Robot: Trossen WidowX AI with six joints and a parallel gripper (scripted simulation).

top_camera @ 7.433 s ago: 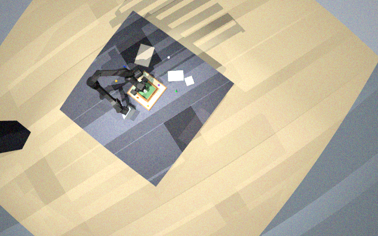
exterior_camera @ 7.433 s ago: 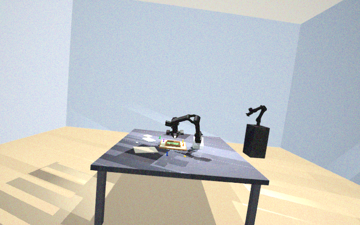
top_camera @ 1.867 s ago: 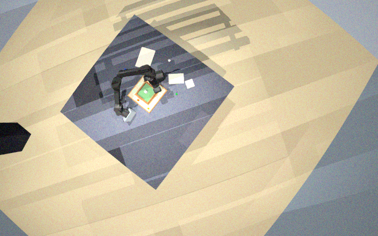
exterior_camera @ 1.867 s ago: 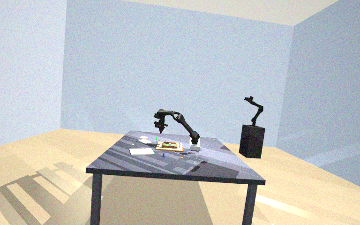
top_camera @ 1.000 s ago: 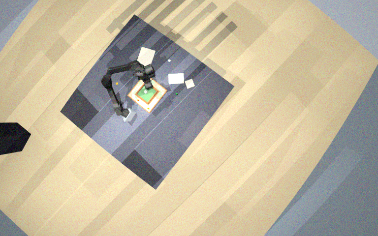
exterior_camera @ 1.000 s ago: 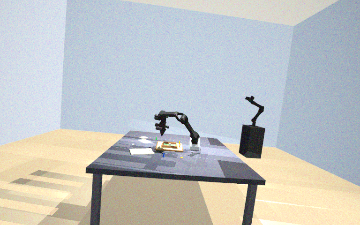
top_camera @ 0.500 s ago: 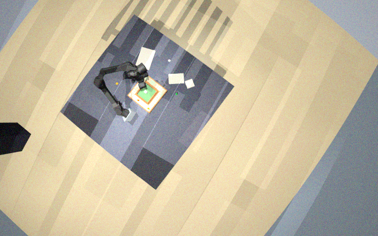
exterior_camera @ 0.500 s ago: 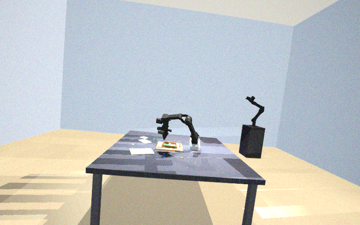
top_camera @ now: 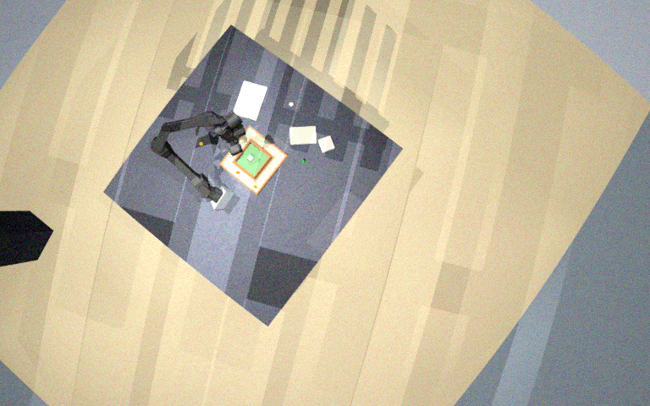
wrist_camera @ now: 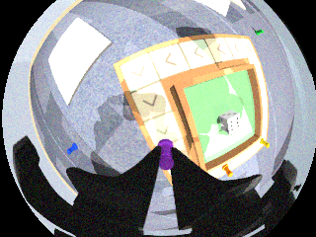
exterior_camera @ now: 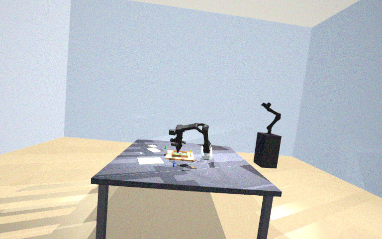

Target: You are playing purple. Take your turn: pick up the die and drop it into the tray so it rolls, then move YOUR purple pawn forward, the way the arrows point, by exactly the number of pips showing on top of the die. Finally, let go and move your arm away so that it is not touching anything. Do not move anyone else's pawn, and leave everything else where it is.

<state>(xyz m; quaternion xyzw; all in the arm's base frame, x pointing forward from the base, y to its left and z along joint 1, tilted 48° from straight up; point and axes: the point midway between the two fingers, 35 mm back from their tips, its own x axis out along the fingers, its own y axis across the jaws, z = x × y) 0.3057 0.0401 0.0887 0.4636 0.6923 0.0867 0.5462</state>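
Note:
My gripper (wrist_camera: 165, 150) (exterior_camera: 177, 151) is shut on the purple pawn (wrist_camera: 166, 157), low over the left track side in the wrist view. Whether the pawn's base touches a square is hidden; the top view hides the pawn behind the arm. The board (top_camera: 268, 167) (exterior_camera: 168, 157) (wrist_camera: 171, 60) has pale squares with arrows. The white die (top_camera: 250, 157) (wrist_camera: 229, 122) rests in the green tray (top_camera: 254, 168) (wrist_camera: 202, 109). Pips show on a die face, but I cannot read the top count surely. An orange pawn (wrist_camera: 227, 170) and a yellow pawn (wrist_camera: 265, 143) stand on the board.
A blue pawn (exterior_camera: 173, 165) (wrist_camera: 72, 148) and a green pawn (top_camera: 303, 161) (wrist_camera: 259, 32) are off the board. A small orange object (top_camera: 201, 143) (exterior_camera: 192, 167) lies near the arm. A large white sheet (top_camera: 250, 100) (wrist_camera: 79, 56) and two smaller pale ones lie around the board.

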